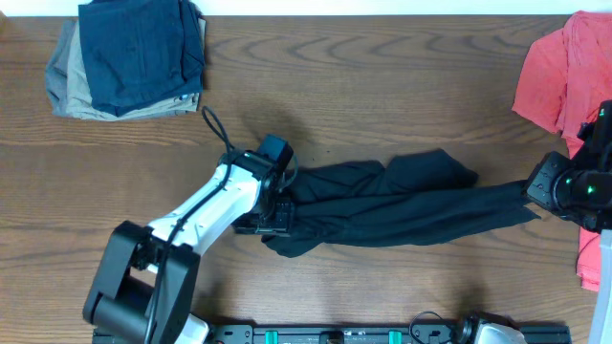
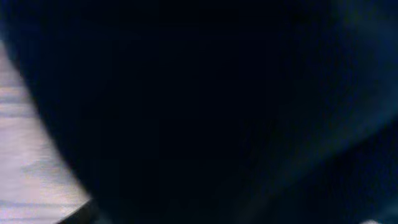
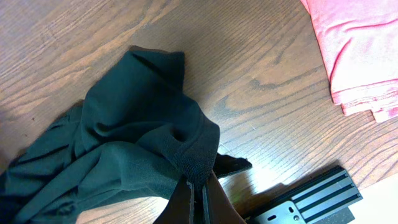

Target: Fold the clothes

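Black thin fabric hangs bunched like a rope from the raised right fingers down to the wooden worktop [image 1: 382,86] in the overhead view. The black shirt [image 1: 402,205] stretches away from the coral-red shirt [image 1: 559,72], with its long axis running across the worktop's width. One end is held up just beside the coral-red shirt's lower part. The other end points well away from it, toward the side where the folded stack [image 1: 129,57] sits. The right fingers [image 1: 532,191] meet the near end and the left fingers [image 1: 275,212] sit at the far end.

The left wrist view is almost all dark cloth close to the lens, with a sliver of worktop [image 2: 31,155] at one edge. Whether the left fingers are spread or pinching cannot be told.

In the right wrist view the right fingers [image 3: 185,198] are pressed together on a ribbed edge of the black shirt [image 3: 124,130], which trails away from the coral-red shirt [image 3: 354,50].

No fold appears to have been made. The garment probably needs spreading flat first, so the whole task seems to remain.
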Robot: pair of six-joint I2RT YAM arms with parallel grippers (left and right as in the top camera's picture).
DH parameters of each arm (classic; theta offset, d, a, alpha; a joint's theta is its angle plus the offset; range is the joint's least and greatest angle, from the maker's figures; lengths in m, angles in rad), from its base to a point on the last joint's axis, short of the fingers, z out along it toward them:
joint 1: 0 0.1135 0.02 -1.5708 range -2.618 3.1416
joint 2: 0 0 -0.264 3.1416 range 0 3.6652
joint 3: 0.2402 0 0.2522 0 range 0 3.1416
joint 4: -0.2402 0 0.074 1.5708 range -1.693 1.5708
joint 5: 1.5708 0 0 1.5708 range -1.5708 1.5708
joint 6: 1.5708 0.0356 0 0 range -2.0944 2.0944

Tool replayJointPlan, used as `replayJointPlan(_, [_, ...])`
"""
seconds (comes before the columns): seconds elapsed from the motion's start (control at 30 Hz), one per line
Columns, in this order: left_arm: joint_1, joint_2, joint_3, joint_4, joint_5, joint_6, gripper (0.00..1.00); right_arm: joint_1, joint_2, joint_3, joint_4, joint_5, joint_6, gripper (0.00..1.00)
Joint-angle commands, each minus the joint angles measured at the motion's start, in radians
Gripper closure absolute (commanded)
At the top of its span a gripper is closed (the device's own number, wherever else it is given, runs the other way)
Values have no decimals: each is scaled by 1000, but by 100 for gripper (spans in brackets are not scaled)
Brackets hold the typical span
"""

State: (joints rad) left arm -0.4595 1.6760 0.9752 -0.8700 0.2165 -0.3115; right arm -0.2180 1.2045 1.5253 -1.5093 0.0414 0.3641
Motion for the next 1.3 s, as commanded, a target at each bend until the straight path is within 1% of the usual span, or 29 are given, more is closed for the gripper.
replayJointPlan(0.0, [31, -8, -6, 4, 74, -8, 40, -4, 2, 16, -3, 15, -29, 99])
replayJointPlan(0.17, [93, -70, -6, -21, 89, 2, 40, -4, 2, 16, -10, 35, -29, 99])
replayJointPlan(0.27, [111, -117, -6, -61, 90, 29, 40, -4, 2, 16, -14, 41, -29, 99])
replayJointPlan(0.5, [151, -236, -6, -122, 90, 29, 39, -4, 2, 16, -16, 41, -29, 99])
replayJointPlan(0.6, [206, -272, -6, -119, 89, 26, 39, -4, 2, 16, -21, 41, -33, 99])
replayJointPlan(0.7, [294, -268, -7, -105, 89, 26, 38, -4, 2, 16, -21, 41, -41, 99])
replayJointPlan(0.73, [323, -262, -7, -100, 89, 26, 37, -4, 2, 16, -21, 41, -41, 99])
replayJointPlan(0.77, [356, -253, -7, -97, 91, 25, 24, -4, 2, 16, -21, 41, -41, 99])
replayJointPlan(0.8, [381, -242, -7, -94, 100, 27, 22, -4, 2, 16, -21, 41, -40, 99])
replayJointPlan(0.87, [423, -216, -13, -97, 182, 69, 21, -4, 3, 16, -19, 41, -40, 99])
replayJointPlan(0.9, [434, -202, -21, -102, 250, 108, 21, -4, 3, 16, -19, 41, -40, 99])
replayJointPlan(0.97, [436, -179, -43, -116, 356, 167, 21, -4, 3, 16, -19, 40, -40, 99])
replayJointPlan(1.03, [423, -165, -81, -120, 425, 192, 21, -4, 4, 16, -19, 40, -40, 99])
replayJointPlan(1.13, [402, -161, -139, -95, 435, 172, 22, -4, 5, 16, -18, 40, -40, 99])
replayJointPlan(1.27, [389, -161, -211, -16, 435, 21, 29, -4, 5, 16, -14, 39, -40, 99])
